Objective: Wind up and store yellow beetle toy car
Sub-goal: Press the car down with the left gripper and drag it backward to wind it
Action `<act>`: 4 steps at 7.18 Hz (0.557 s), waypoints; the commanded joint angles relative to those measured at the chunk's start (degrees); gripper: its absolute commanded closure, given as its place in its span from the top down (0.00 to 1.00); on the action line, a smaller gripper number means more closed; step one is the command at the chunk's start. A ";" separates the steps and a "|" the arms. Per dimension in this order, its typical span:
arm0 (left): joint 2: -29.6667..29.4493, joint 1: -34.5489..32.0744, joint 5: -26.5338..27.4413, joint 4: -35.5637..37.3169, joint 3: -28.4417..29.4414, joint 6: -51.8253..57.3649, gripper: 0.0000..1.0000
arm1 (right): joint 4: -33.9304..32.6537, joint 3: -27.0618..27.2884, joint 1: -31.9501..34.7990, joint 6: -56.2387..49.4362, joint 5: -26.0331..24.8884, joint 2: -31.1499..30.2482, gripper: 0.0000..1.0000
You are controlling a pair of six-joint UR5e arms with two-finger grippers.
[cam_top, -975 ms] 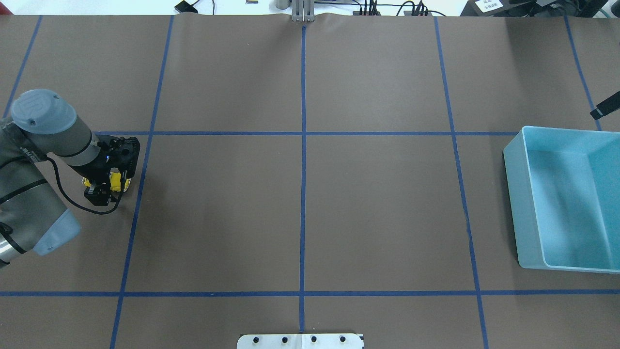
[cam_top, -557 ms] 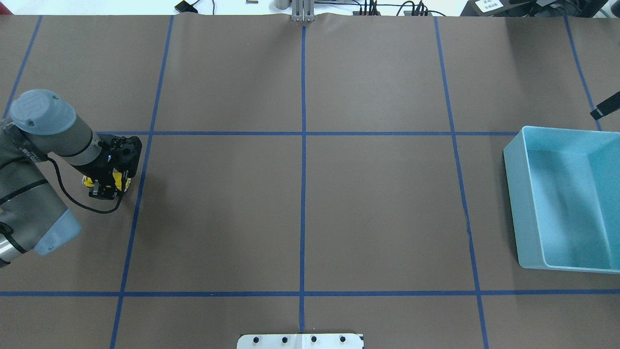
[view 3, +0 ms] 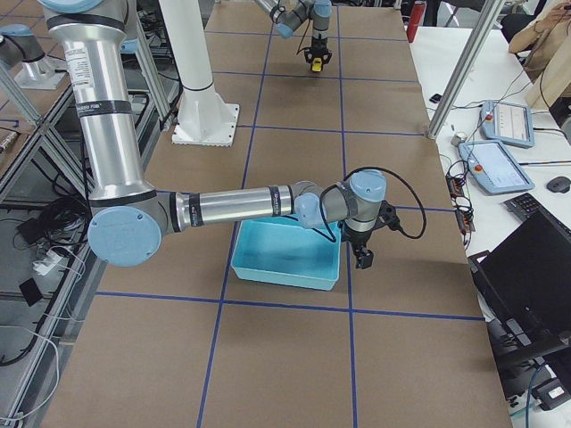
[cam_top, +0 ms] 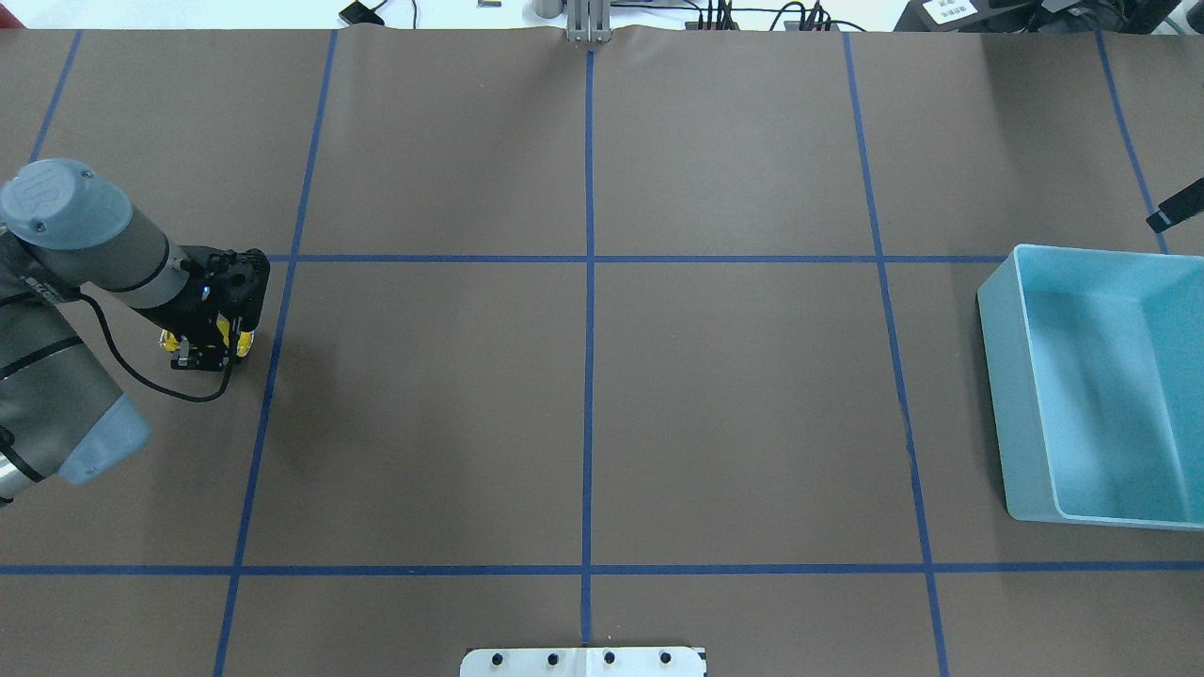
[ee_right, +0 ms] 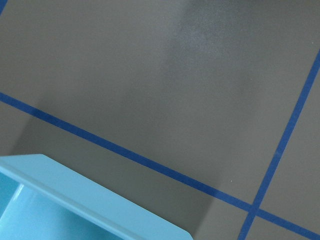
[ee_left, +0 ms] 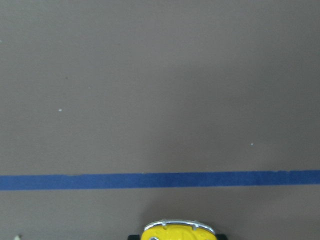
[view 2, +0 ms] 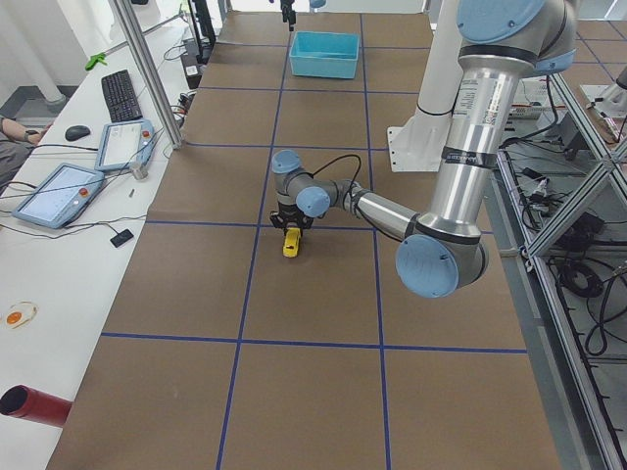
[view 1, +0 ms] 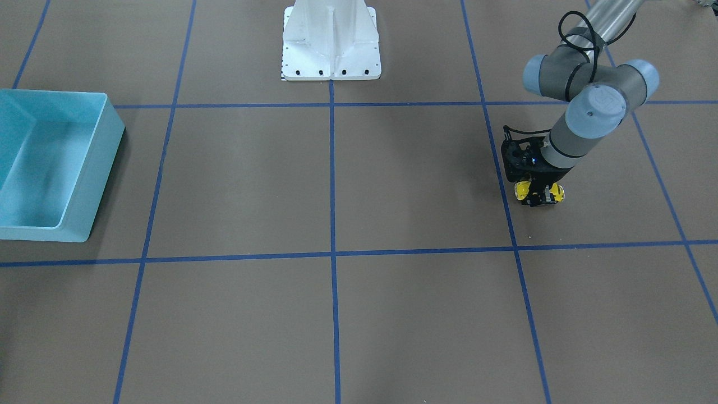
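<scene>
The yellow beetle toy car (cam_top: 243, 344) sits on the brown table at the far left, between the fingers of my left gripper (cam_top: 205, 350), which is shut on it from above. In the front view the car (view 1: 522, 190) shows yellow on both sides of the gripper (view 1: 538, 196). The left wrist view shows only one rounded end of the car (ee_left: 177, 231) near a blue tape line. The car also shows in the left side view (view 2: 291, 245). My right gripper (view 3: 361, 259) hangs beside the light-blue bin (cam_top: 1011, 395); I cannot tell whether it is open or shut.
The bin (view 1: 101, 174) stands empty at the far right of the table, and its rim (ee_right: 90, 195) shows in the right wrist view. Blue tape lines (cam_top: 589, 282) divide the table into squares. The robot's white base plate (view 1: 331, 39) is at the near edge.
My left gripper has moved a little toward the far side of the table, taking the car with it. The bin has not moved.
</scene>
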 commanded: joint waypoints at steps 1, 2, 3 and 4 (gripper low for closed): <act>0.32 -1.55 -4.16 -0.15 -0.06 -0.16 0.00 | 0.00 -0.05 0.00 0.00 0.00 0.00 1.00; 0.58 -1.91 -5.75 -1.81 0.29 -0.16 0.00 | 0.00 0.04 0.00 0.00 0.00 -0.09 1.00; 1.28 -1.91 -5.85 -4.78 0.47 -0.25 0.00 | 0.00 0.04 0.00 0.00 0.00 -0.26 1.00; 1.63 -1.91 -5.86 -7.51 0.91 -0.25 0.00 | 0.00 -0.05 0.00 0.00 0.00 -0.35 1.00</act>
